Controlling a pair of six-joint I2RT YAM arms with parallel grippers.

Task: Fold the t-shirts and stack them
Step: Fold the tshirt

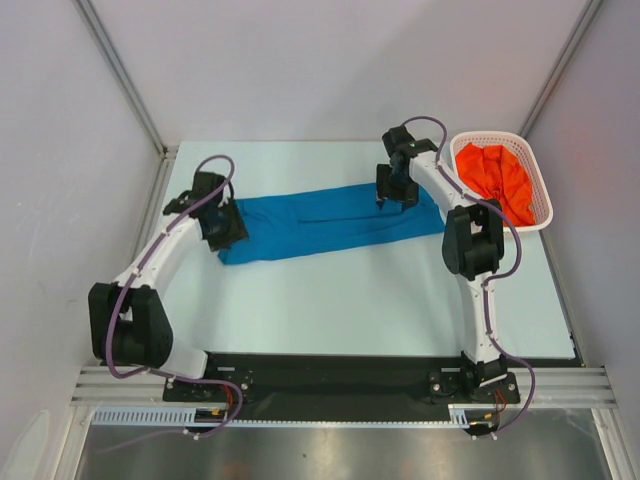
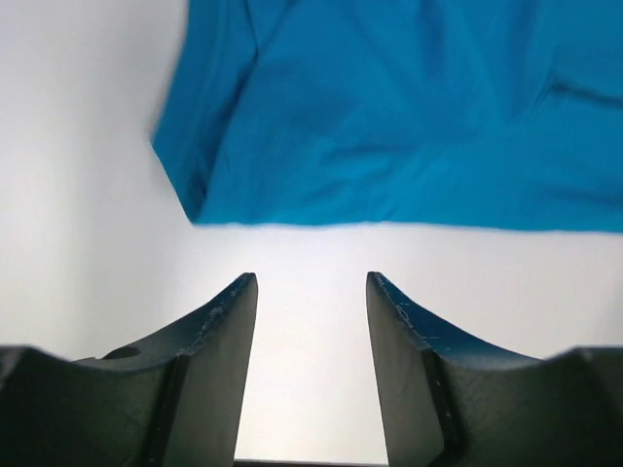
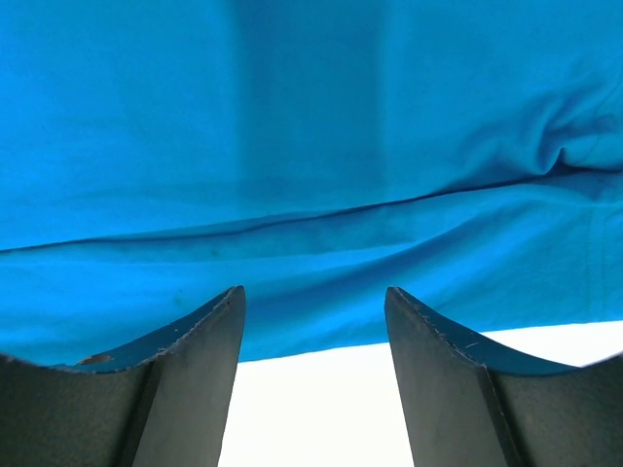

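Observation:
A blue t-shirt [image 1: 320,222] lies folded into a long strip across the far half of the table. Its left end fills the top of the left wrist view [image 2: 409,117], and its cloth fills the right wrist view [image 3: 311,156]. My left gripper [image 1: 228,226] sits at the strip's left end; its jaws are open and empty [image 2: 311,287], a little short of the cloth's edge. My right gripper [image 1: 393,192] hovers over the strip's right part, open with nothing between its fingers [image 3: 313,297]. An orange-red t-shirt [image 1: 497,178] lies crumpled in the basket.
A white lattice basket [image 1: 540,215] stands at the table's far right corner, beside the right arm. Grey walls close the table in on the left, back and right. Bare white table [image 1: 380,300] lies between the shirt and the arm bases.

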